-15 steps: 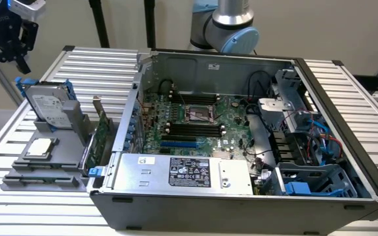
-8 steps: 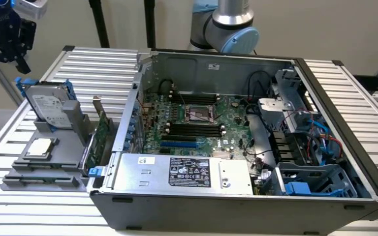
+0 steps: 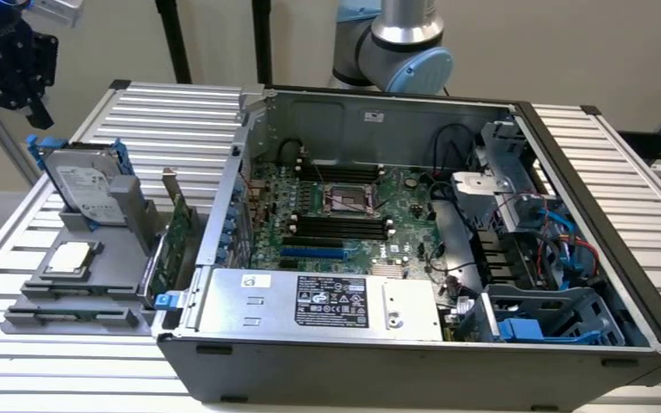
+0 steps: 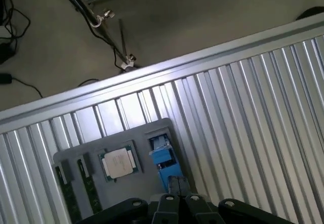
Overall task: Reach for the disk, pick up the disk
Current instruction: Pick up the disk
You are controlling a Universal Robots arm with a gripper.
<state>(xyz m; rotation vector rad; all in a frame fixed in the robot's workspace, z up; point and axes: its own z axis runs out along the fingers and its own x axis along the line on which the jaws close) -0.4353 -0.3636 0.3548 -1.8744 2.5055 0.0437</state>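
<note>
The disk point(image 3: 83, 184) stands on edge in a grey holder point(image 3: 78, 284) at the exterior view's left. It is silver-grey with a white label and blue rails. My gripper point(image 3: 9, 77) hangs just above its top edge, close to it. In the wrist view I look down on the disk's blue top edge point(image 4: 163, 157), just ahead of my fingertips point(image 4: 174, 184). The gripper point(image 4: 178, 184) is shut, its two fingertips pressed together with nothing between them.
A small square silver chip point(image 4: 117, 163) lies in the holder beside the disk, with memory sticks point(image 4: 66, 186) further along. An open computer case point(image 3: 423, 249) takes up the middle of the ribbed metal table point(image 3: 169, 112). A card point(image 3: 176, 232) stands upright between the holder and the case.
</note>
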